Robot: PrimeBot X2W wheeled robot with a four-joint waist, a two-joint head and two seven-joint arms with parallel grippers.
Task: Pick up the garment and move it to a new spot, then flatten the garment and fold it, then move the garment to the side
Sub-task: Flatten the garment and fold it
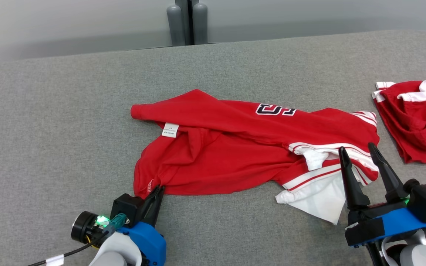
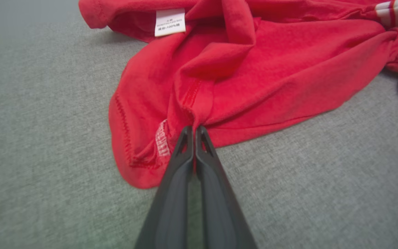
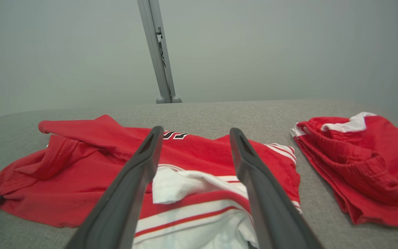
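A red garment (image 1: pixel 235 147) with white striped trim and a dark printed mark lies crumpled across the middle of the grey table; it also spreads across the left wrist view (image 2: pixel 254 69) and the right wrist view (image 3: pixel 81 180). My left gripper (image 1: pixel 158 189) is shut on the garment's near-left hem, the fingertips (image 2: pixel 195 129) pinching a red fold. My right gripper (image 1: pixel 357 149) is open, hovering just above the garment's white striped near-right end (image 3: pixel 192 193), with nothing between its fingers.
A second red and white garment (image 1: pixel 416 122) lies bunched at the table's right edge, also in the right wrist view (image 3: pixel 358 166). A grey post (image 1: pixel 187 22) stands behind the table's far edge. Bare grey table (image 1: pixel 50 129) stretches to the left.
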